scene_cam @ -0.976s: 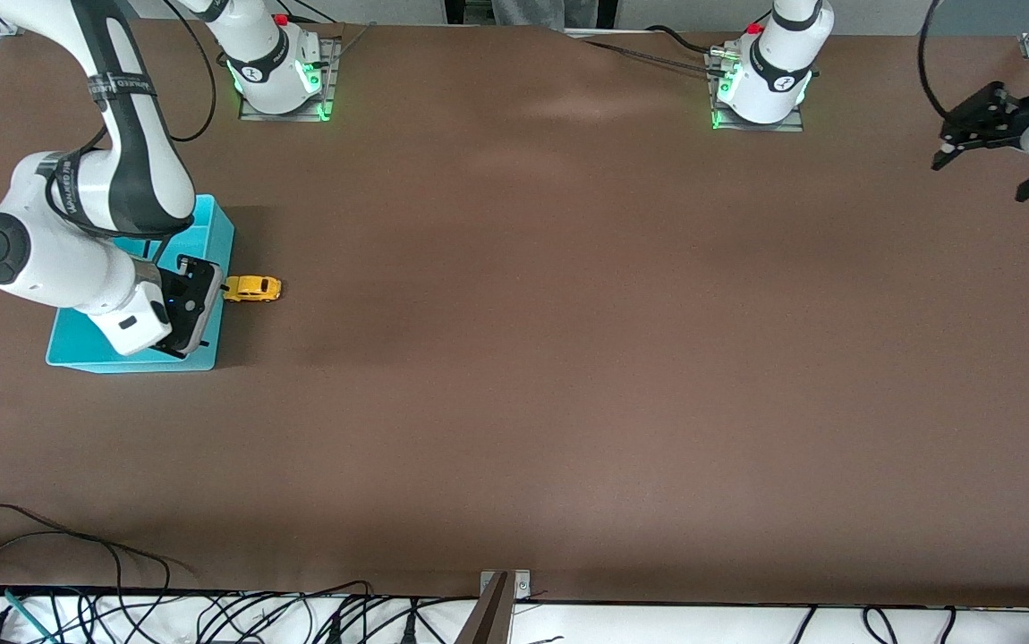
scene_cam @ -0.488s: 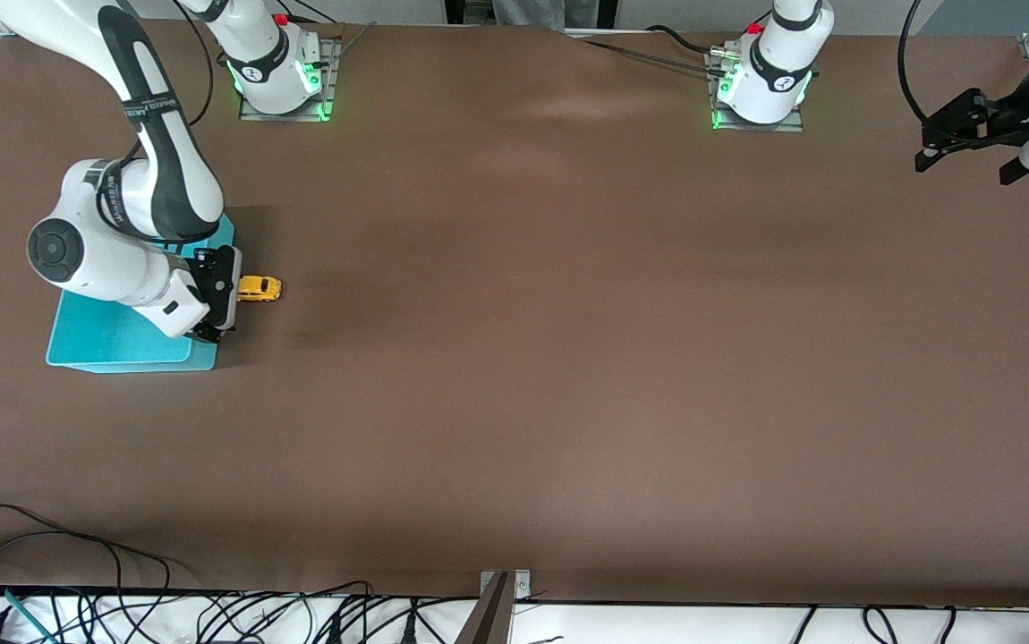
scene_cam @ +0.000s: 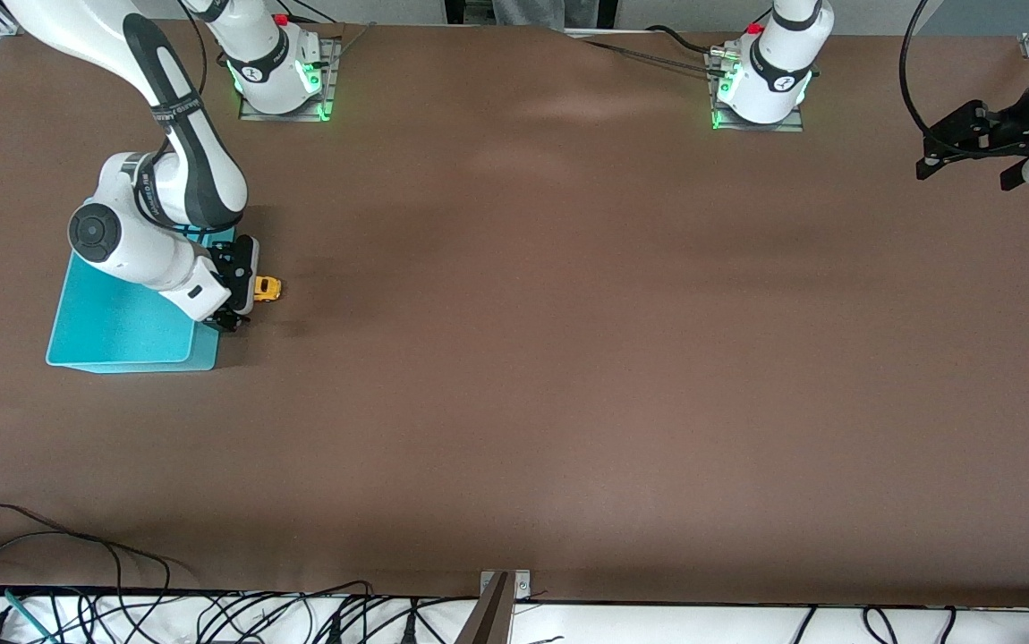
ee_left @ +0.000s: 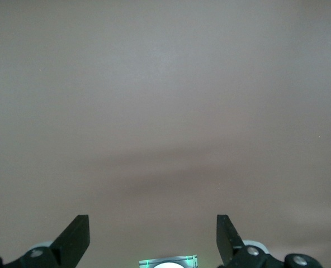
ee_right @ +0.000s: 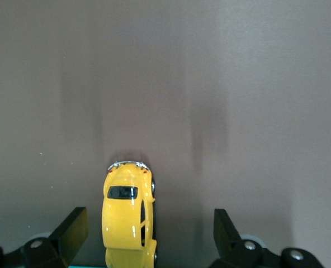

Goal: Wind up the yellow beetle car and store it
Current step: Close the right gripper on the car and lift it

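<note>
Brown table (scene_cam: pixel 568 358) with yellow beetle car (scene_cam: pixel 267 288) unstored beside turquoise bin (scene_cam: pixel 121 331), right gripper (scene_cam: pixel 242 291) straddling it, fingers wide, not yet grasped; left gripper (scene_cam: pixel 962 148) waiting, wide, at two o'clock.

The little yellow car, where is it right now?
The yellow beetle car sits on the table beside the turquoise bin, at the right arm's end, under the open right gripper.
</note>
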You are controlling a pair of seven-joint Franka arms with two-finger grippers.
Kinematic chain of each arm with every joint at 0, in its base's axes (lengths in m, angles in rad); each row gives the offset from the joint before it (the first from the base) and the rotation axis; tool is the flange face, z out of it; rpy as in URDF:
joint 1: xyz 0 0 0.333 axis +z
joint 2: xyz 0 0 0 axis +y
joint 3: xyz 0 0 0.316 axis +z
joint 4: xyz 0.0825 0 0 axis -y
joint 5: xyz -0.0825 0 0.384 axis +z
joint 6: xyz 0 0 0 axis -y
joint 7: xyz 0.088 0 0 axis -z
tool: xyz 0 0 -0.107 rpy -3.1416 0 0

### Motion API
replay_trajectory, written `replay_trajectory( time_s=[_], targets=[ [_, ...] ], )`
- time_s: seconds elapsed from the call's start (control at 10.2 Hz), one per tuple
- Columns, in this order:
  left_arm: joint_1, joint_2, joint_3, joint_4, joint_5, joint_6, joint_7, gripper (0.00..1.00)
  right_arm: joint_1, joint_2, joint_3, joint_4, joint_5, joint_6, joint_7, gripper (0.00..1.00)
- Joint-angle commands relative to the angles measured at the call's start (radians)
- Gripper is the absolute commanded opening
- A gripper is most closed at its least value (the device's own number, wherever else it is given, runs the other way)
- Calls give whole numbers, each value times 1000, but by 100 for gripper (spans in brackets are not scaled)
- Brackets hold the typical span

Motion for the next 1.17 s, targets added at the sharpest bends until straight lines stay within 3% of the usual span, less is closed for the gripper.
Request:
replay_trajectory(
  time_s=[0.0, 0.39, 0.59, 0.78, 0.88, 0.98, 1.07],
  targets=[
    [-22, 23, 7, 48, 5, -30, -13, 100, 8, -27, 1, -57, 5, 61, -31, 100],
    [-20, 20, 9, 42, 2, -68, -27, 100, 10, -26, 1, -94, 4, 124, -34, 100],
    [-20, 21, 9, 40, -41, -79, -163, 100, 10, -26, 1, -109, 4, 133, -34, 100],
    [-20, 23, 9, 40, -41, -79, -157, 100, 10, -26, -1, -138, 4, 190, -34, 99],
    [-19, 21, 9, 37, -41, -79, -156, 100, 10, -26, 1, -145, 4, 201, -34, 95],
    [-17, 20, 9, 35, -42, -77, -156, 100, 10, -26, -1, -146, 4, 201, -36, 84],
    [-8, 18, 10, 32, -57, -73, -156, 100, 9, -23, -1, -145, 4, 201, -51, 62]
  ],
)
